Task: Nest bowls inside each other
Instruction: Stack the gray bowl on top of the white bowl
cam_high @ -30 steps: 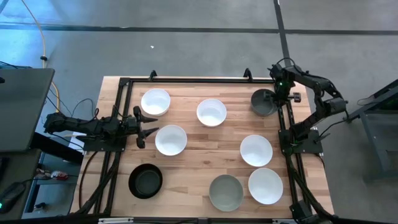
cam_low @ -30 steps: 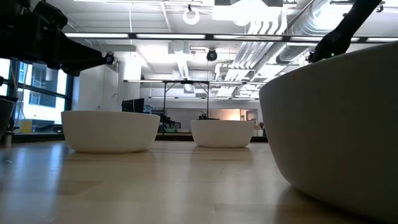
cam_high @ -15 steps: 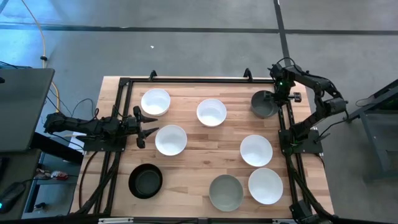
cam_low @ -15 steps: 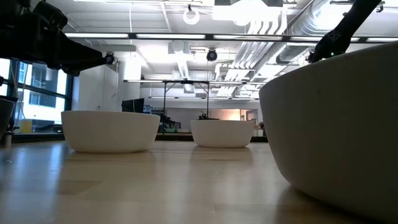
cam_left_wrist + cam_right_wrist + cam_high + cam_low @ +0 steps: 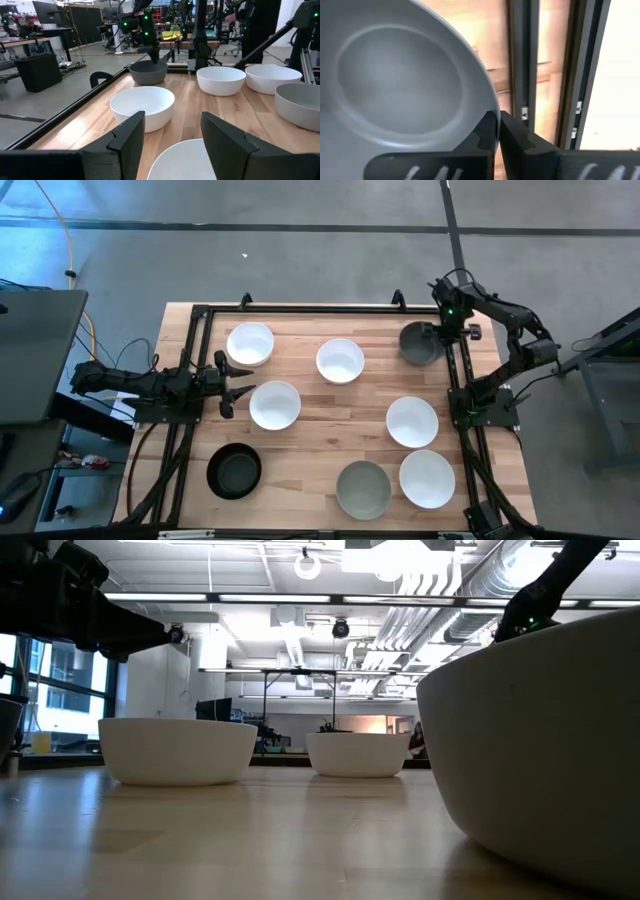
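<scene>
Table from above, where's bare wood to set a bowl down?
Bare wood lies between the black bowl and grey bowl, and mid-table between the white bowl and another white bowl. The lower-right pair is crowded.

From my low view, one white bowl fills the right side and is cut off by the edge, so I can't see its whole rim or its whole base. It also hides the bowls behind it. At the left edge only a dark sliver of another bowl shows.

On the right wrist view, the grey bowl runs past the picture's edge, and the right claw covers the rim where it pinches.

On the left wrist view, the nearest white bowl is cut off below and partly hidden behind the left claw. The grey-green bowl is cropped too.
</scene>
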